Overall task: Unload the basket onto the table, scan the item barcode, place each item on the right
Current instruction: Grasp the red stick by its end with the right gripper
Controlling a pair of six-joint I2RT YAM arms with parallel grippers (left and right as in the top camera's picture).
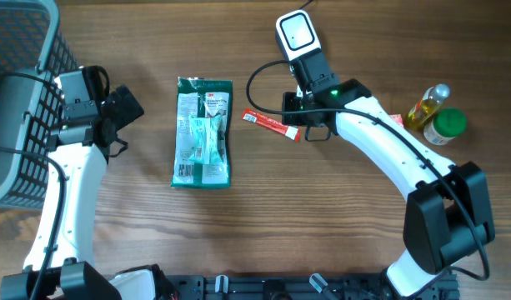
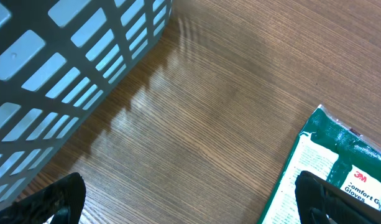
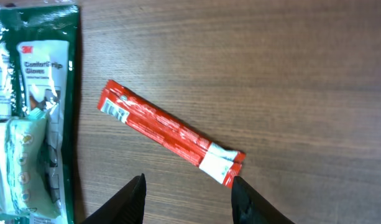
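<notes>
2 white arms (image 1: pixel 380 143) with black joints and cables.

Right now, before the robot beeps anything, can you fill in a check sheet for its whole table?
Surface: wood table, no spills seen.
Job's things: red packet lying flat; glove pack flat beside it; scanner behind the packet.
Clutter: bottle and jar by the right arm.
Grippers: left gripper open, empty; right gripper open by the packet, not holding it.
Cables: black cable loops beside the scanner.
Surroundings: basket at the far left.
</notes>
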